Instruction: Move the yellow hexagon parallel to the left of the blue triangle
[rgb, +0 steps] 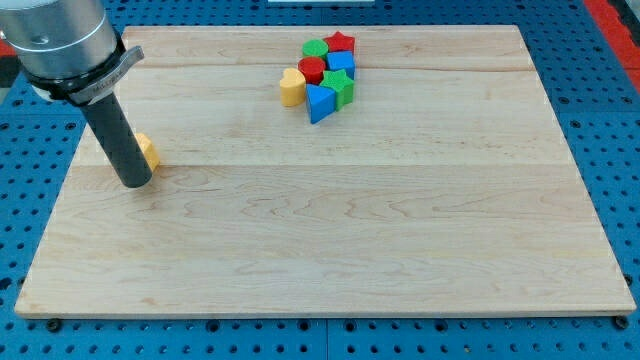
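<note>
The yellow hexagon (149, 151) lies near the view's left edge of the wooden board, partly hidden behind my rod. My tip (135, 183) rests on the board just left of and below the hexagon, touching or nearly touching it. The blue triangle (319, 102) lies at the view's top centre, at the lower end of a cluster of blocks, far to the right of the hexagon.
The cluster holds a yellow heart (291, 87), a red cylinder (313, 69), a green block (316, 48), a red star (341, 42), a blue block (342, 62) and a green star (340, 86). The wooden board (330, 230) lies on a blue perforated table.
</note>
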